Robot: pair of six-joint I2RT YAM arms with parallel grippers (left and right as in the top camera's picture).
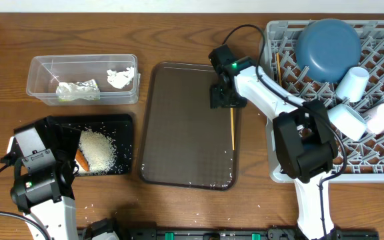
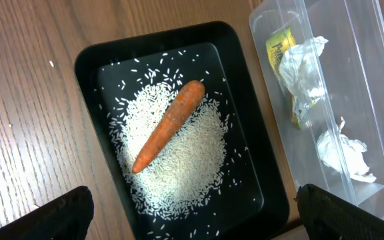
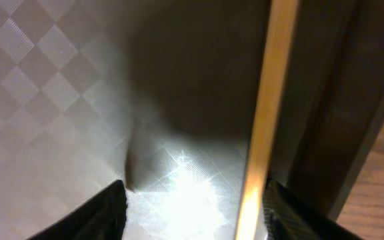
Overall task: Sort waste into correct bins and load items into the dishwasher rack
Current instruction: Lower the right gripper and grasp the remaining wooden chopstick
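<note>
A thin wooden chopstick [image 1: 232,128] lies along the right edge of the brown serving tray [image 1: 179,133]. My right gripper [image 1: 223,99] is down over its far end. In the right wrist view the chopstick [image 3: 265,120] runs between the open fingers of that gripper [image 3: 195,210], close to the right finger [image 3: 299,213]. My left gripper [image 2: 192,227] hangs wide open and empty above the black tray [image 2: 245,87], which holds the rice [image 2: 179,167] and the carrot [image 2: 169,123]. The clear tub [image 1: 45,67] holds foil [image 1: 79,90] and tissue [image 1: 120,78].
The grey dishwasher rack [image 1: 379,153] at the right carries the dark blue bowl [image 1: 327,47], a second chopstick [image 1: 278,70], a light blue cup [image 1: 347,120] and white cups [image 1: 353,83]. A few rice grains lie near the serving tray's front edge.
</note>
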